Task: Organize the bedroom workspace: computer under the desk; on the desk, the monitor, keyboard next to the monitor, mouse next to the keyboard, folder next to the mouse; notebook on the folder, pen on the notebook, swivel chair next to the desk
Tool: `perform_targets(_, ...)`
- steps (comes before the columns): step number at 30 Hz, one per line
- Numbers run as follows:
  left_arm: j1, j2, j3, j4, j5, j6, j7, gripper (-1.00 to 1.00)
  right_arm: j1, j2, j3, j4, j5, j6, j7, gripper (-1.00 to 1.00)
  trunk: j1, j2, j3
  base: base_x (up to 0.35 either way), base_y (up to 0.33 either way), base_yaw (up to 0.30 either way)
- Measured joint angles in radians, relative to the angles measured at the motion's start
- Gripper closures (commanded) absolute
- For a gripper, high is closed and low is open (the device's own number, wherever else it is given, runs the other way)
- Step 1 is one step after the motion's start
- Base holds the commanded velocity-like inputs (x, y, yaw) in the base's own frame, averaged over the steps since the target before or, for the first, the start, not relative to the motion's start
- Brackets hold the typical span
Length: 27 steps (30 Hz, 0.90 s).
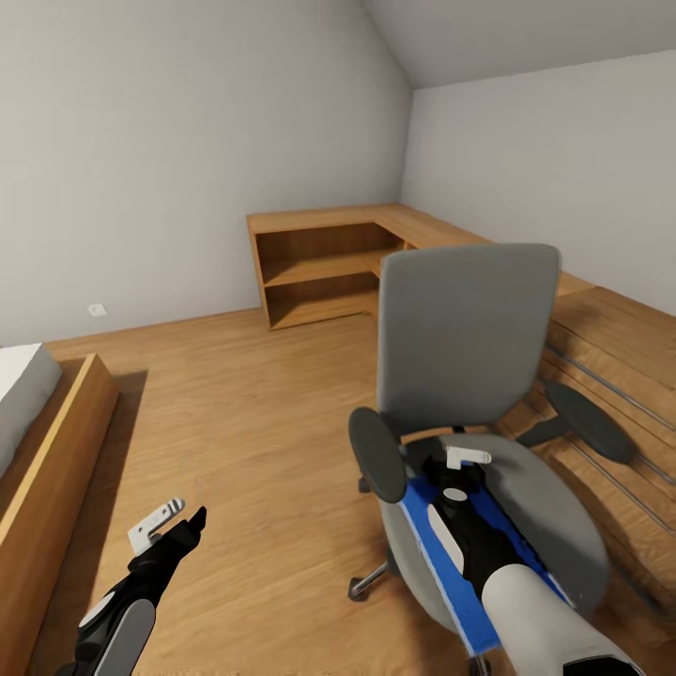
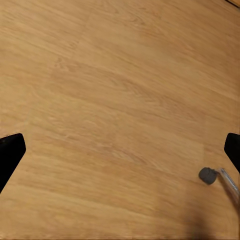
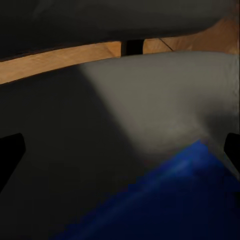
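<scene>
1. The wooden floor (image 1: 263, 413) takes most of the room in my head view; grey-white walls (image 1: 169, 141) stand behind it, and a low wooden corner shelf (image 1: 324, 263) runs along the far walls and continues to my right as a wooden unit (image 1: 620, 376) with thin metal rails.
2. At the left edge I see a wooden bed frame (image 1: 52, 469) with a pale mattress (image 1: 19, 394) on it.
3. The swivel chair (image 1: 465, 329) is just in front of me, a little to the right; its tall grey back is upright, the two black armrests stand on both sides of the seat, and one chrome leg with a wheel (image 2: 207, 175) shows in my left wrist view.
4. The folder (image 1: 424, 540), bright blue, lies flat on the chair seat; my right arm covers its middle; I cannot tell if anything lies on top of it.
5. My right gripper (image 1: 467, 460) is low over the seat, above the far part of the folder; in its wrist view the fingertips (image 3: 10, 150) stand at the two edges, far apart, so it is spread wide and holds nothing; the blue folder and the grey seat are between them.
6. My left gripper (image 1: 174, 516) hangs over bare floor, well apart from the chair; its fingers (image 2: 10, 150) are also spread wide, with nothing between them.
</scene>
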Motion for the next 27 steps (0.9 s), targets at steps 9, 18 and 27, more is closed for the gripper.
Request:
perform_targets(9,0.000,0.000,0.000,0.000,0.000,0.000,0.000,-1.00,0.000,0.000,0.002,-0.006,0.002,0.001,-0.002,-1.00,0.000,0.000,0.000,-0.082,-0.075,0.000)
perform_targets(18,0.000,0.000,0.000,0.000,0.000,0.000,0.000,-1.00,0.000,0.001,0.002,-0.004,0.005,0.000,-0.001,-1.00,0.000,0.000,0.000,-0.114,-0.090,0.000)
perform_targets(27,0.000,0.000,0.000,0.000,0.000,0.000,0.000,-1.00,0.000,0.001,0.011,-0.003,0.003,0.000,-0.002,-1.00,0.000,0.000,0.000,-0.011,-0.009,0.000)
